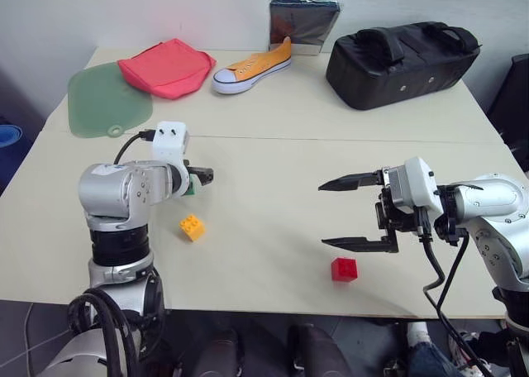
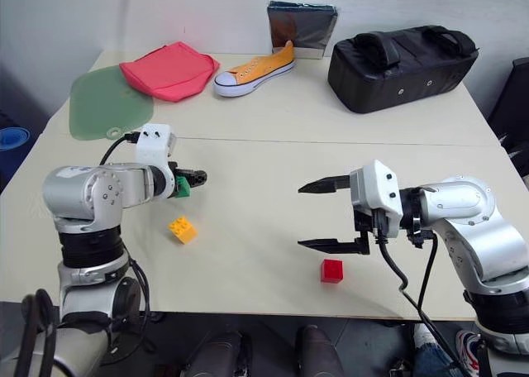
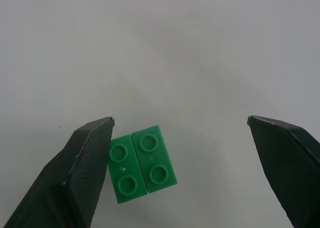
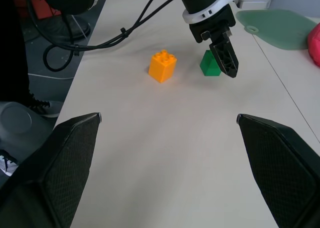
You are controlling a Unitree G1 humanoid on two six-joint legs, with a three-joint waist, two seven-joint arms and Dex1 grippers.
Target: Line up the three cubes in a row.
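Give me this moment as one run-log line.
left gripper: open, around green cube | right gripper: open, empty | yellow cube, red cube: apart on table | row: not formed

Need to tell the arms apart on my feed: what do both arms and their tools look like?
Both match: rounded silver arm shells with black joints, a white wrist block, loose black cables. The left tool and the right tool each have two black tapered fingers with cross-hatched pads.

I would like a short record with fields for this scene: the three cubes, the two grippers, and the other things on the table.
green cube: on the table, between the open fingers of the left gripper
yellow cube: free, near the green one
red cube: free, near the table's front edge
right gripper: open, holds nothing
row: not yet made
far side: shoe, black bag, red cloth, green mat
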